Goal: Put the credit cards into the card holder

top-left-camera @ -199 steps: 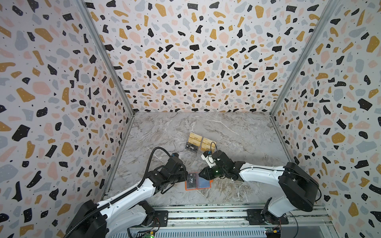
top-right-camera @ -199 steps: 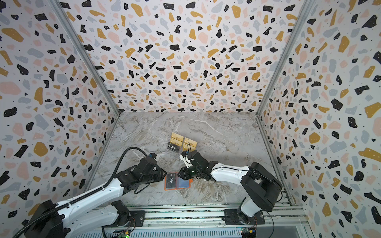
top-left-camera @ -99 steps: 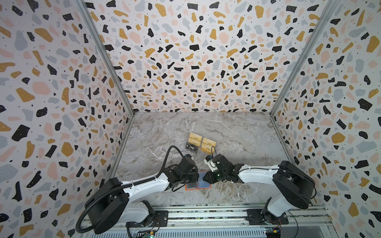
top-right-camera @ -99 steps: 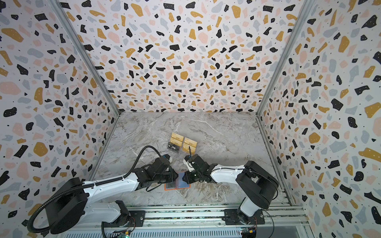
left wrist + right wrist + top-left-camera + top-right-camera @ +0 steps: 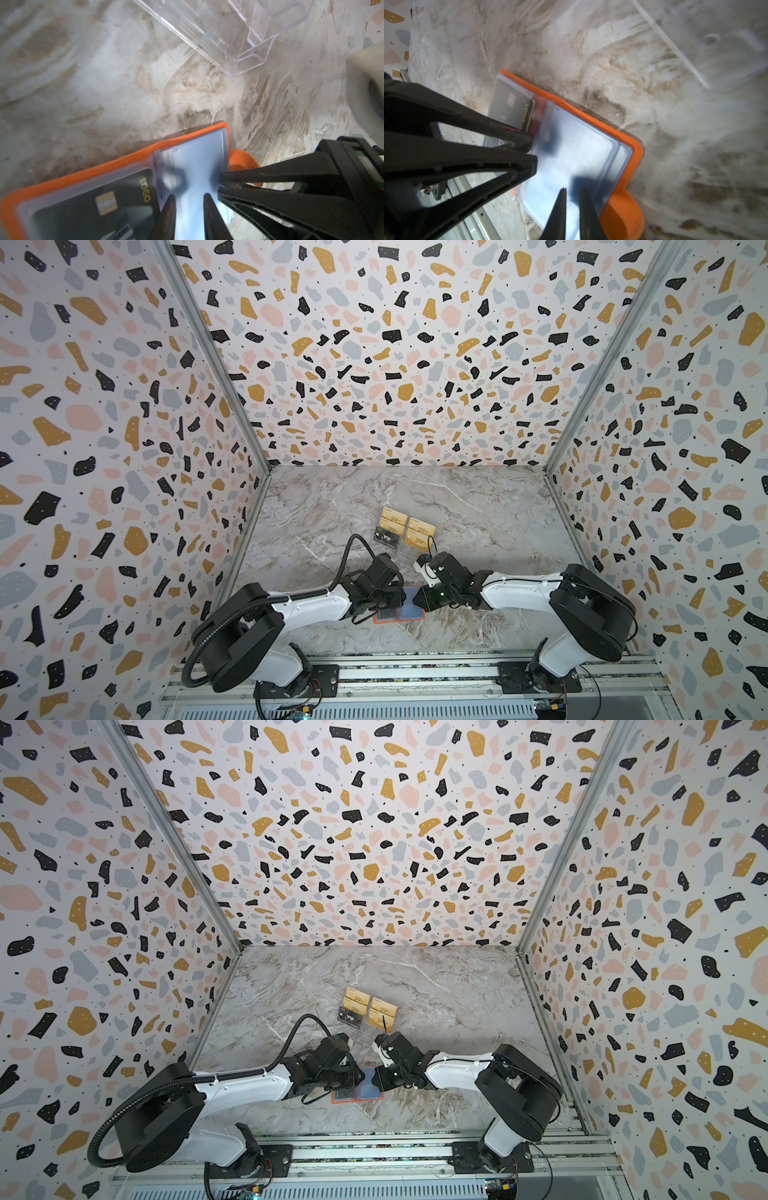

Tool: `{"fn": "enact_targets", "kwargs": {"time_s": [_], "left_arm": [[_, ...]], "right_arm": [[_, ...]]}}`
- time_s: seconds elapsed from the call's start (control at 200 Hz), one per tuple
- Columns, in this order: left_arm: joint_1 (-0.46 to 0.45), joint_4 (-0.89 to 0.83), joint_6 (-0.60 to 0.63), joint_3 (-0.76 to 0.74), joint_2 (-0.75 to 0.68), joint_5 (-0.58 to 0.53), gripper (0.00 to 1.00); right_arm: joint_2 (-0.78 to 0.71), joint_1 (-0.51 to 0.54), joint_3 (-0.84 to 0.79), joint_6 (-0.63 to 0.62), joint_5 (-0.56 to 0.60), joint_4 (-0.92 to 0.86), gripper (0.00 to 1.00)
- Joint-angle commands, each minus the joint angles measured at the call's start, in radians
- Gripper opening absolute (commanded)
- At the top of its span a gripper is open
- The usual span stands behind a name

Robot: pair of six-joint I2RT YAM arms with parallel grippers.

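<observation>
Left gripper (image 5: 189,195): it stretched in from the left and hung low over the middle of the card holder (image 5: 411,608). Its two fingers stood a little apart, with the tips right at a clear page (image 5: 197,162). I could not tell if they pinched the page or only touched it.
Where the card holder was: flat and open on the marble table (image 5: 478,510), near the front, under both grippers.
Left side of the holder: a black card (image 5: 93,207) sat inside a sleeve, just beside the left gripper's tips. It had a small gold chip and the gold word "LOGO".
Right side of the holder: clear bluish pages, shiny with light. One page near the fold looked blurry.
Look of the holder: bright orange outside, like a little book, with a round orange tab (image 5: 623,218) sticking out on the right arm's side.
Right gripper (image 5: 572,191): it stretched in from the right, with its tips at the outer edge of the clear pages, next to the tab. Its fingers were nearly together, with only a thin gap. I could not tell if they held a page.
Other cards: farther back, gold cards (image 5: 419,531) and one black Vip card (image 5: 386,537) stood in a clear stand (image 5: 228,31), apart from both grippers.
</observation>
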Motion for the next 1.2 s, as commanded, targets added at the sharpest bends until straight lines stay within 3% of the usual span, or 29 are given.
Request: {"fn": "enact_targets", "kwargs": {"time_s": [0.0, 0.506, 1.196], "left_arm": [[-0.003, 0.036, -0.010, 0.000, 0.005, 0.009, 0.26], [-0.002, 0.040, -0.029, -0.026, 0.017, -0.021, 0.28], [-0.002, 0.226, -0.111, -0.105, 0.011, 0.095, 0.34]], "right_arm": [[0.001, -0.002, -0.014, -0.007, 0.014, -0.015, 0.15], [0.000, -0.002, -0.014, 0.001, 0.013, -0.004, 0.15], [0.007, -0.002, -0.014, 0.007, 0.006, 0.007, 0.15]]}}
